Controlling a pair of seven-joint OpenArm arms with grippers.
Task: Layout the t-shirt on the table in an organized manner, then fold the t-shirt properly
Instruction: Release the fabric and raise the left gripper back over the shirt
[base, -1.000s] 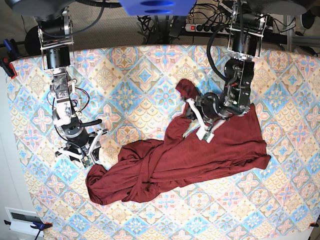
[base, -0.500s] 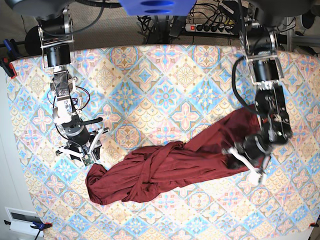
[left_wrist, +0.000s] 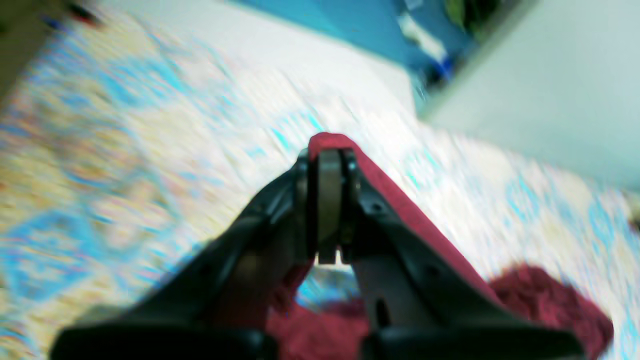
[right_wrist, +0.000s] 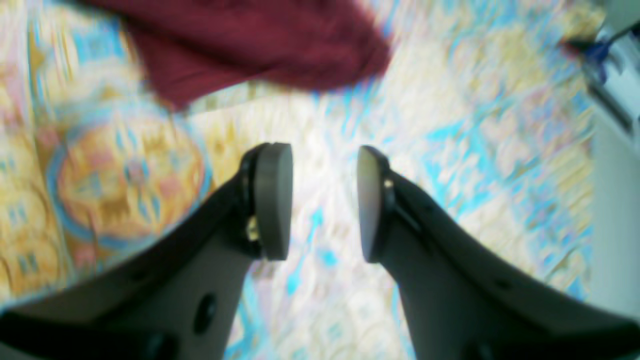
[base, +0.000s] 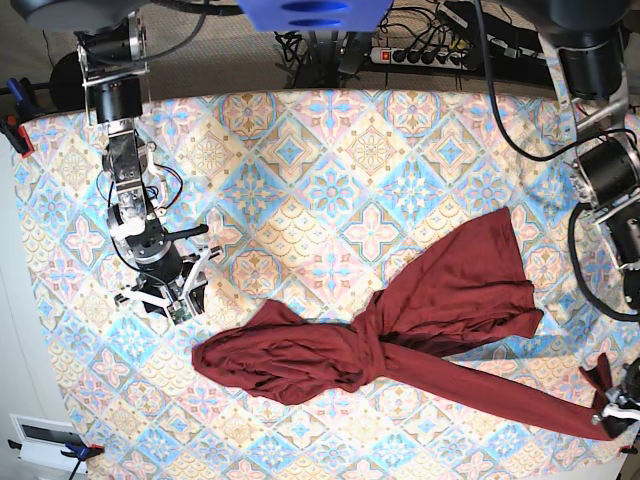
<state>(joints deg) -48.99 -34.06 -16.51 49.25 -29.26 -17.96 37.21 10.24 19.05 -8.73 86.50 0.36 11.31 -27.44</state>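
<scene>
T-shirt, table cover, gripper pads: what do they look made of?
T-shirt: soft matte maroon knit, likely cotton jersey; it twists, bunches and drapes limply. Table cover: looks like printed cloth with a pastel tile pattern, no glare; weave too blurred to confirm. Right gripper pads: smooth grey, probably rubber or plastic, on black, likely moulded plastic fingers.

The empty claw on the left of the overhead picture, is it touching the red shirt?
Apart. The right wrist view shows the right claw open over bare tablecloth, the shirt lying beyond its tips.
</scene>
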